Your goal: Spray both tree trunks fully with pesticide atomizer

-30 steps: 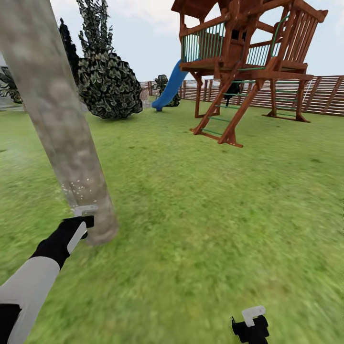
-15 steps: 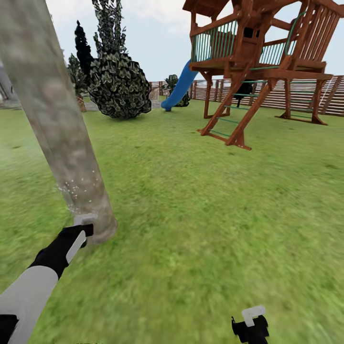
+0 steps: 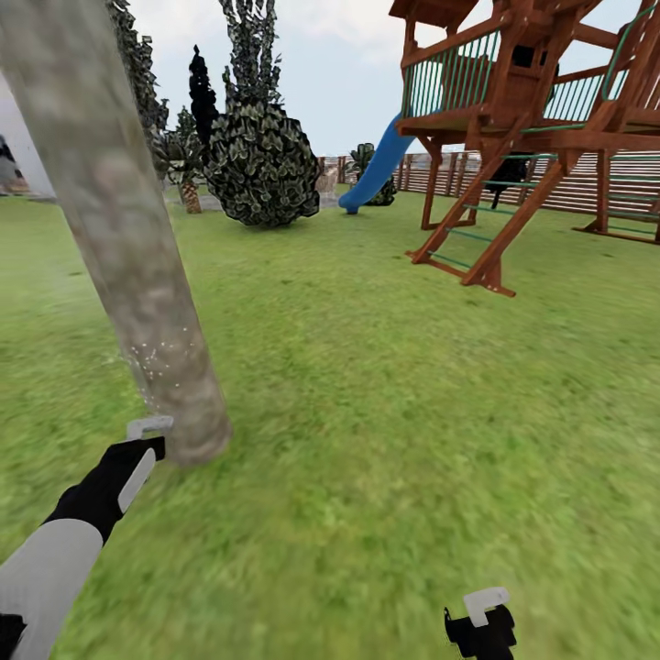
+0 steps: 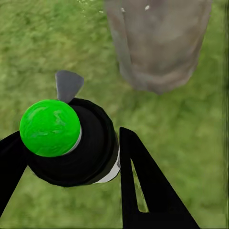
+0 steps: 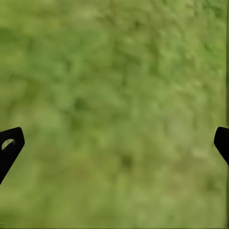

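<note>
Atomizer [image 4: 71, 143] is picked up, left pincer [image 3: 147, 438] clamped on it, white specks on the tree trunk [image 3: 119, 229] lower left, so spraying looks underway; right pincer [image 5: 114, 143] hangs released over grass, other tree presumably left.

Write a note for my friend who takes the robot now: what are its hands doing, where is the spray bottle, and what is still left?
Left gripper: shut on the pesticide atomizer, held low beside the tree trunk; the bottle's top looks green here.
Right gripper: open, nothing in it, over the grass.
Done: bottle picked up; pale spray specks sit low on this trunk.
Left: most of this trunk shows no specks, so keep spraying upward and around it, then go and do the second tree.
</note>
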You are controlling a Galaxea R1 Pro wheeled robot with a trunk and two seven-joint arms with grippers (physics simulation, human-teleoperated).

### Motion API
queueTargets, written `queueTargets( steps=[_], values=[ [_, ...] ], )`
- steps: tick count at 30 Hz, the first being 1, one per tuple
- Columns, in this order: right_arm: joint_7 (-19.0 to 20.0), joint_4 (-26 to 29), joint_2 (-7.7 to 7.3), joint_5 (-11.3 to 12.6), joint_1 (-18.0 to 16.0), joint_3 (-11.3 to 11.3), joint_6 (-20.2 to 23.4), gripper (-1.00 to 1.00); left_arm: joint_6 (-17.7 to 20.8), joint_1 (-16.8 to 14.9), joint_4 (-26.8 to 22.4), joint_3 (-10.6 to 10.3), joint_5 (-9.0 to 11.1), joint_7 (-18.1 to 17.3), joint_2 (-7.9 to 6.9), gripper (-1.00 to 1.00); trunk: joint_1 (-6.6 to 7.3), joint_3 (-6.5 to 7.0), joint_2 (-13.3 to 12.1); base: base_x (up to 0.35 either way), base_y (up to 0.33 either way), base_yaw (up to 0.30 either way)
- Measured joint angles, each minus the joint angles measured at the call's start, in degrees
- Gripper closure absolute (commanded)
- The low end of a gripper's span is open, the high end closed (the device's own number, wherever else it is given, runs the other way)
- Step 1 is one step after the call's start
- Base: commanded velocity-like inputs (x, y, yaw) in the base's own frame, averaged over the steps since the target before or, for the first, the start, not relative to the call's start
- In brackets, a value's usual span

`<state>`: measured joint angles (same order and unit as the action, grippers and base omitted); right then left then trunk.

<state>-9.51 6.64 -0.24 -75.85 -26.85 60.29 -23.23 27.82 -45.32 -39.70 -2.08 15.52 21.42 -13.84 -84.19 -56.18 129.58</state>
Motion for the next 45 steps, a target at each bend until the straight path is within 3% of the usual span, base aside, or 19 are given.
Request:
queueTargets(
  steps=[13, 17, 21, 37, 45],
  values=[
    [0.0, 0.0, 0.06, 0.0, 0.0, 0.0, 0.0, -1.0, -1.1, 0.0, 2.2, -0.2, 0.0, 0.1, 0.27, 1.0, -0.03, 0.0, 0.0, 0.186, -0.085, 0.137],
    [0.0, 0.0, 0.07, 0.0, 0.0, 0.0, 0.0, -1.0, -5.2, 0.1, 6.4, -0.2, 0.3, 0.1, 0.47, 1.0, -0.03, 0.0, 0.0, 0.001, 0.0, 0.273],
    [0.0, 0.0, 0.02, 0.0, 0.0, 0.0, 0.0, -1.0, -5.9, 0.1, 8.5, -0.2, 0.2, -0.3, 2.12, 1.0, -0.01, 0.0, 0.0, 0.115, -0.163, 0.041],
    [0.1, 0.0, 0.0, -0.1, 0.0, 0.0, 0.1, -1.0, -5.9, 0.1, 8.7, -0.3, -0.1, -0.3, 1.67, 1.0, -0.01, 0.0, 0.0, 0.155, -0.231, 0.0],
    [0.1, 0.0, 0.0, -0.1, 0.0, 0.0, 0.0, -1.0, -5.9, 2.5, 8.8, -0.3, -0.1, -0.1, 1.35, 1.0, -0.01, 0.0, 0.0, 0.205, -0.22, 0.081]
  ],
)
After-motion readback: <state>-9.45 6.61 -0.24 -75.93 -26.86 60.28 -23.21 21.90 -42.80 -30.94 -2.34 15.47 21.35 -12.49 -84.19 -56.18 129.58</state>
